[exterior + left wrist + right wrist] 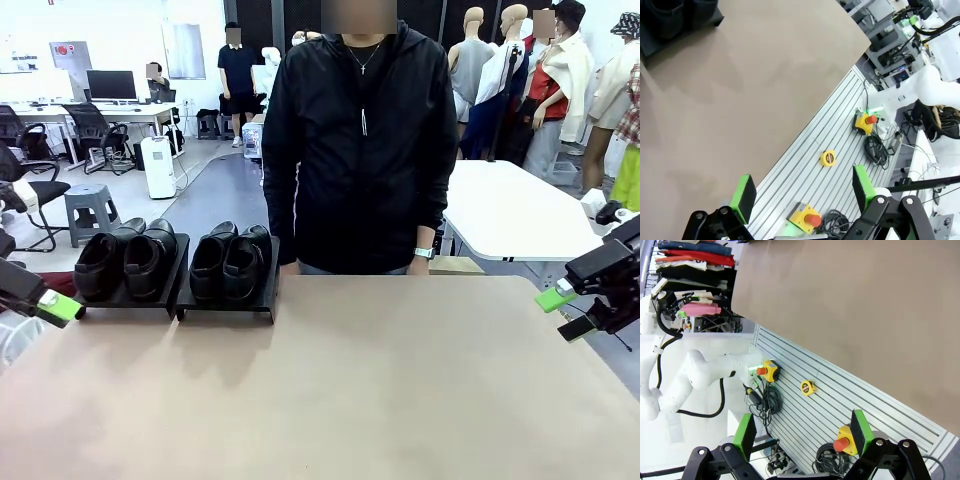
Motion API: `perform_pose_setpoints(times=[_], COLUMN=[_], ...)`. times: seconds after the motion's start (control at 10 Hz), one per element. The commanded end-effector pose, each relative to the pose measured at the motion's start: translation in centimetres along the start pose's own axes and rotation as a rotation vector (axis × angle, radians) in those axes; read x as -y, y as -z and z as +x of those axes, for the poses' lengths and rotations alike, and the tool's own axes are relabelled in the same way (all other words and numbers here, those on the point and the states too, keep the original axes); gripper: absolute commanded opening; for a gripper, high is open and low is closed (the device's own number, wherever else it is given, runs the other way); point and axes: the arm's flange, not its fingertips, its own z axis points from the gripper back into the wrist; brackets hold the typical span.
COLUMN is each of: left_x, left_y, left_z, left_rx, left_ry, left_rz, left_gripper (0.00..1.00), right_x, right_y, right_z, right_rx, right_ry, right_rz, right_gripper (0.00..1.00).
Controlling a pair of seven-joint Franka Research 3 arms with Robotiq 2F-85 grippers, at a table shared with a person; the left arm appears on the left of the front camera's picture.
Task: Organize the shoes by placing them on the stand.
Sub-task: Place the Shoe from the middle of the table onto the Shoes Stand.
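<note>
Several glossy black shoes sit in two pairs on the stand at the table's far left: one pair [125,262] on the left platform [125,298], the other pair [232,262] on the right platform [225,306]. A corner of the stand with shoes [675,20] appears at the top left of the left wrist view. My left gripper [55,305] hangs at the table's left edge, open and empty [802,195]. My right gripper [560,305] hovers off the table's right edge, open and empty [802,432].
A person in a black jacket [360,150] stands at the far side behind the tan table [380,390]. Below the table's near edge, a slatted rail plate [815,165] carries a yellow tape measure [828,158] and emergency-stop boxes [842,440].
</note>
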Motion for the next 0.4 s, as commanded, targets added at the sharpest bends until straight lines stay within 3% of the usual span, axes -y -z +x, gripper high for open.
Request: perform_pose_setpoints(times=[0.0, 0.3], left_x=[0.1, 0.1], left_y=[-0.19, -0.19], left_z=[0.24, 0.24], left_rx=[0.009, 0.009], left_ry=[0.008, 0.008], left_rz=[-0.019, -0.019], left_gripper=[1.0, 1.0], right_x=[-0.01, -0.01], right_y=[-0.18, -0.18], right_z=[0.0, 0.0], right_rx=[-0.003, -0.003], right_ry=[-0.014, -0.014], right_rz=[0.008, 0.008], right_gripper=[1.0, 1.0])
